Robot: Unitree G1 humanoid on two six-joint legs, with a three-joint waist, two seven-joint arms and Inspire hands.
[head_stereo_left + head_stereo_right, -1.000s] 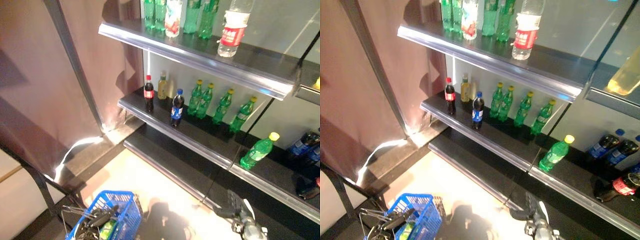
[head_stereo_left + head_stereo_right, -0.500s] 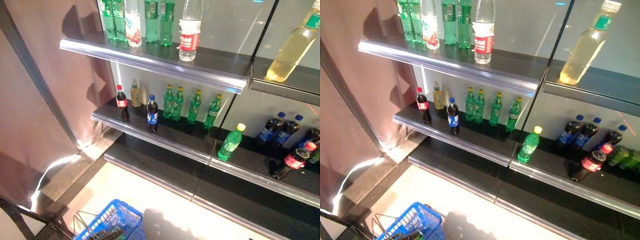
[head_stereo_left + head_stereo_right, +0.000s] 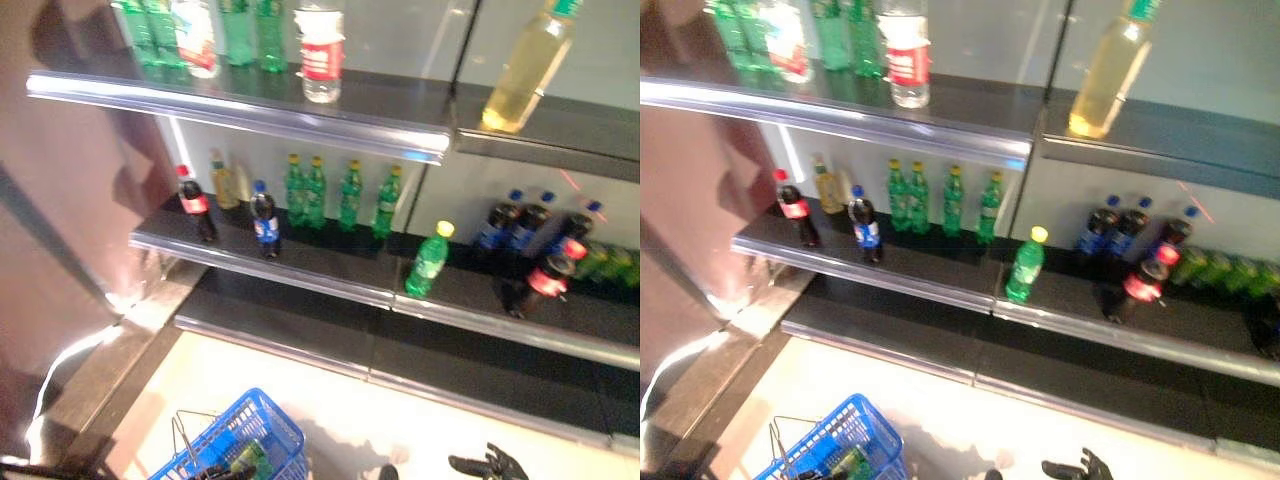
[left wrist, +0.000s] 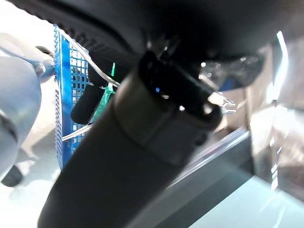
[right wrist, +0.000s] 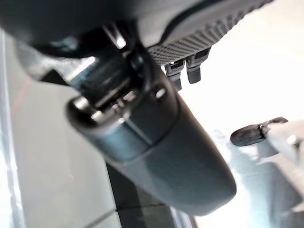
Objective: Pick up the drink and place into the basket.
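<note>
The blue basket (image 3: 262, 437) hangs low at the lower left with a green drink (image 3: 248, 459) inside it; it also shows in the left wrist view (image 4: 71, 90). My left hand (image 4: 142, 142) is shut on its thin wire handles (image 3: 184, 440). My right hand (image 3: 490, 465) is low at the bottom right, open and empty, just below the shelves in the picture. On the middle shelf (image 3: 300, 268) stand a green bottle with a yellow cap (image 3: 428, 262), a cola bottle with a red label (image 3: 548, 280), a dark bottle with a blue label (image 3: 264, 220) and another cola bottle (image 3: 194, 203).
A row of green bottles (image 3: 340, 195) stands at the back of the middle shelf. The top shelf (image 3: 250, 105) holds green bottles, a clear bottle with a red label (image 3: 320, 55) and a yellow bottle (image 3: 525, 65). A brown wall (image 3: 60, 230) is at the left.
The camera has swung right, so the shelves have shifted left in the picture. My right hand shows again at the bottom. The blue basket stays hanging at the lower left.
</note>
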